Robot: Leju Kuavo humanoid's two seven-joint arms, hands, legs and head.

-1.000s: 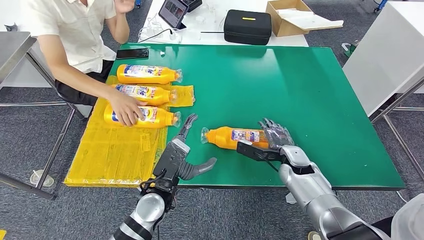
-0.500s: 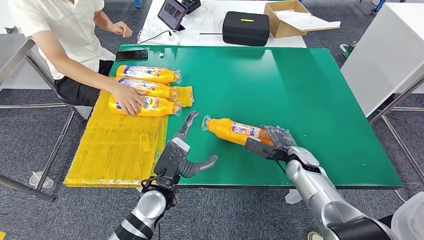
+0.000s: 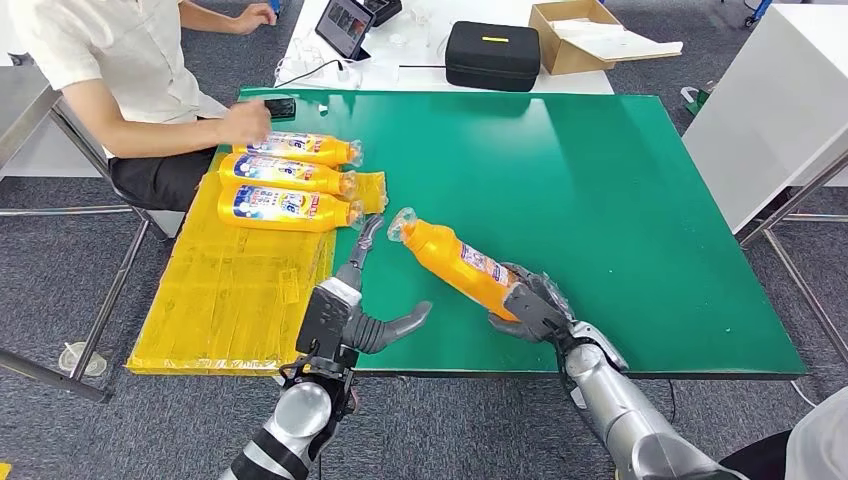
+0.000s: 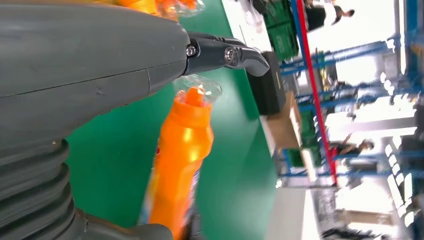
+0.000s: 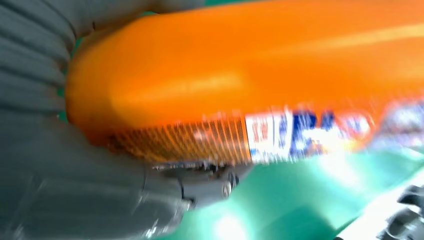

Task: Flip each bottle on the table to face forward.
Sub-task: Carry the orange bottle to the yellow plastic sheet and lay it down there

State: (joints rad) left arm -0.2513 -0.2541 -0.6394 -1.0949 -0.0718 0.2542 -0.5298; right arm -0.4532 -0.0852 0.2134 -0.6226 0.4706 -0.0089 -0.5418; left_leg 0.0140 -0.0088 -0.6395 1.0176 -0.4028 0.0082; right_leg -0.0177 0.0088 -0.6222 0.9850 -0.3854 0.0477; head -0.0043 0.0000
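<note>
1. Held slanted above the front of the green table (image 3: 600, 180), the orange bottle (image 3: 455, 258) has its cap end pointing up and away toward the left, and its fat bottom end sits in the right hand (image 3: 530, 308).
2. That hand's fingers are wrapped around the bottom end, holding it tight, probably so the bottle can be rolled until its label faces front.
3. The label on it looks turned partly to the side, so I think the flip is not finished.
4. The left hand (image 3: 352, 300) holds nothing. Its fingers are spread, and one long finger reaches close to the cap, maybe ready to help steady it.
5. Three more bottles (image 3: 285, 175) lie side by side on the yellow sheet (image 3: 230, 300), labels up.
6. A person's hand (image 3: 245, 122) rests just beside the farthest one.
</note>
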